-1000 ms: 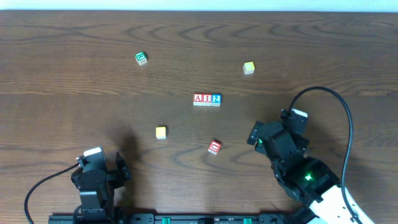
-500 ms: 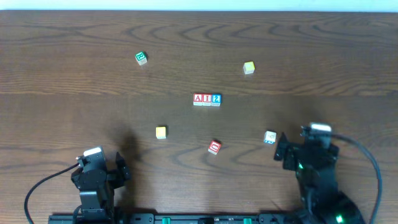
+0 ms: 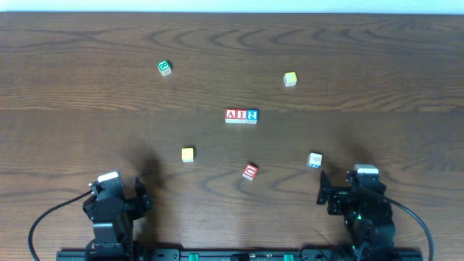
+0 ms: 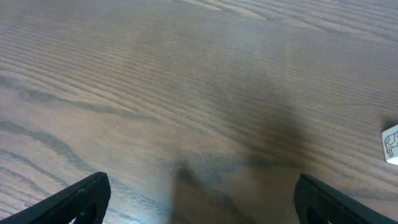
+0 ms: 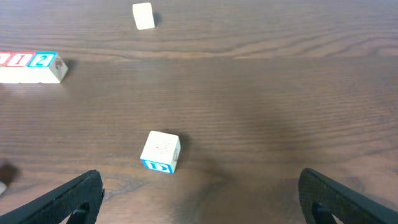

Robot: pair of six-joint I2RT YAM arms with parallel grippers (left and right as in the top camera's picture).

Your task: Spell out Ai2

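Note:
Three letter cubes stand touching in a row at the table's middle: red-framed "A" (image 3: 231, 116), red-framed "I" (image 3: 241, 116) and blue-framed "2" (image 3: 251, 116). In the right wrist view the row's right end shows at the left edge, with the "2" (image 5: 43, 61) and "I" (image 5: 21, 60) faces visible. My left gripper (image 3: 143, 196) is open and empty at the front left. My right gripper (image 3: 323, 190) is open and empty at the front right, well short of the row.
A blue-lettered white cube (image 3: 315, 160) lies just ahead of my right gripper, also in the right wrist view (image 5: 161, 151). A red cube (image 3: 250, 172), a yellow cube (image 3: 188, 154), a pale yellow cube (image 3: 290, 79) and a green-framed cube (image 3: 164, 67) lie scattered.
My right arm has pulled back toward the front right edge, uncovering the blue-lettered white cube. The left arm and the letter row have not moved.

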